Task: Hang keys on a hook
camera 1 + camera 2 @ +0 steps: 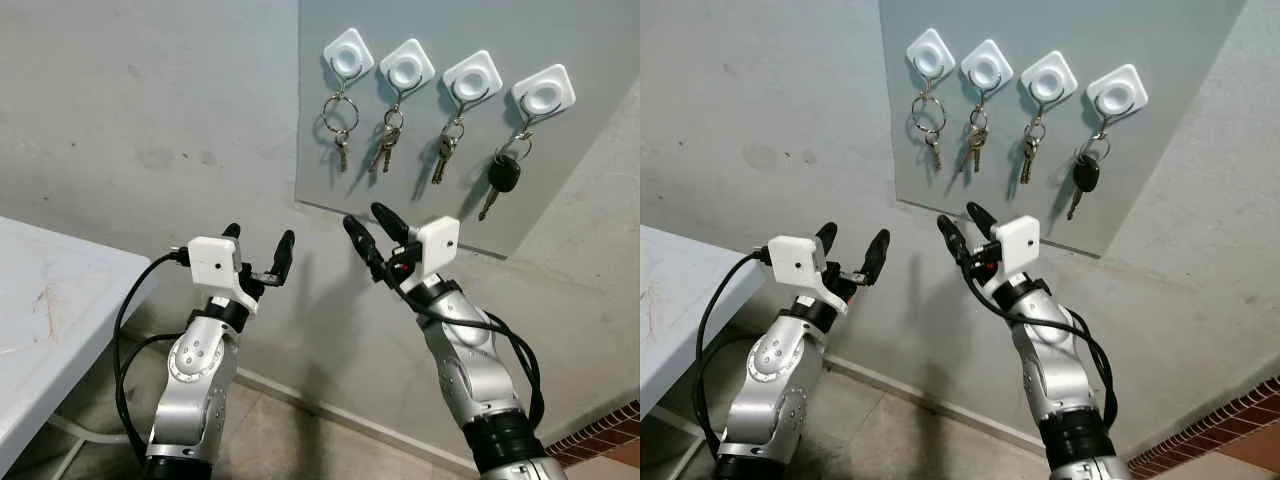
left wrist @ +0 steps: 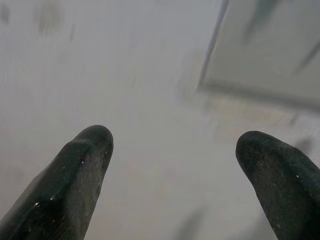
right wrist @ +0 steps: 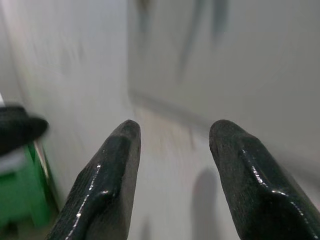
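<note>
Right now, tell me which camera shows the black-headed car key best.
The left eye view: the black-headed car key hangs sharp from the rightmost white square hook. The right eye view shows it smaller; both wrist views blur the board.

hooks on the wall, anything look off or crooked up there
Nothing stands out. All four hooks sit in a row on the panel, each with keys hanging straight down. Both grippers, left and right, are open and empty.
</note>
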Robot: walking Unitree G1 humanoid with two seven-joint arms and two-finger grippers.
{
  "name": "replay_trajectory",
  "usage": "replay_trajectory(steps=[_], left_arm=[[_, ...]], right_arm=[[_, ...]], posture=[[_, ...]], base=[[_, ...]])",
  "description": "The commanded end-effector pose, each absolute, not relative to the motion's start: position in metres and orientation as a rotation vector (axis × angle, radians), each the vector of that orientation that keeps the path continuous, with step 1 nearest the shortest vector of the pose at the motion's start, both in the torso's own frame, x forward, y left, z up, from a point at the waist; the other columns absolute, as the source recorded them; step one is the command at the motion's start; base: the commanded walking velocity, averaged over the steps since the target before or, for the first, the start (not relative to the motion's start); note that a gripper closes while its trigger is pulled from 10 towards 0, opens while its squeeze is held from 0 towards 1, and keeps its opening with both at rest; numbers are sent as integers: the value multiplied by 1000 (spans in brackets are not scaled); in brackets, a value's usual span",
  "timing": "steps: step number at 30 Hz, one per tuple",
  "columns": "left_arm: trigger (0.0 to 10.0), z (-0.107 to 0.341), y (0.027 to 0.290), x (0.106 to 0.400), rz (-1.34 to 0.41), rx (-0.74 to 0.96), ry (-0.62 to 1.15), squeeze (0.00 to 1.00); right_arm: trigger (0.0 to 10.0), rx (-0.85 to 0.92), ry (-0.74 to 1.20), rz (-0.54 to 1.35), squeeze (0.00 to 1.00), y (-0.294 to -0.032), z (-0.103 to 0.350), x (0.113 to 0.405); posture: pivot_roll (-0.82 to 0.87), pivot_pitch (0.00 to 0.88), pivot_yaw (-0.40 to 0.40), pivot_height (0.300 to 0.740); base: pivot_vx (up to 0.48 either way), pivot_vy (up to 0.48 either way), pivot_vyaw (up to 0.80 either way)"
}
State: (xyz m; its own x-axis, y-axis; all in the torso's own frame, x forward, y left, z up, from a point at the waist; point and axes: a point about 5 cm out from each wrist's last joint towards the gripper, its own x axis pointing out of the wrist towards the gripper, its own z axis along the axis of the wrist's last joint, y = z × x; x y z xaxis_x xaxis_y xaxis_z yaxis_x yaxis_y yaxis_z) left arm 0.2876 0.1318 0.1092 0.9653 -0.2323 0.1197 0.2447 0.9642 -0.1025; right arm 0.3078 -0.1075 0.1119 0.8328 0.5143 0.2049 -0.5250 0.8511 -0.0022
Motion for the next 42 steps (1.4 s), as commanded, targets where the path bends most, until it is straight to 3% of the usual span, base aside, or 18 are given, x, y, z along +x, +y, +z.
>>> replay_trajectory(steps=[1,5,17,42], left_arm=[[10000,89,138,285,-220,-108,-49,0],[10000,63,144,284,-188,-135,22,0],[10000,4,157,274,-194,-3,269,0],[10000,-65,168,211,3,-104,687,0]], right_arm=[[10000,33,-135,518,0,-120,92,303],[10000,3,-47,485,0,-131,68,296],[10000,-62,300,245,0,-188,-3,264],[10000,-22,851,3,0,-203,-82,173]], posture=[[6,7,-18,740],[6,0,-15,740],[-21,0,11,740],[-31,0,13,740]], base=[[0,0,0],[0,0,0],[0,0,0],[0,0,0]])
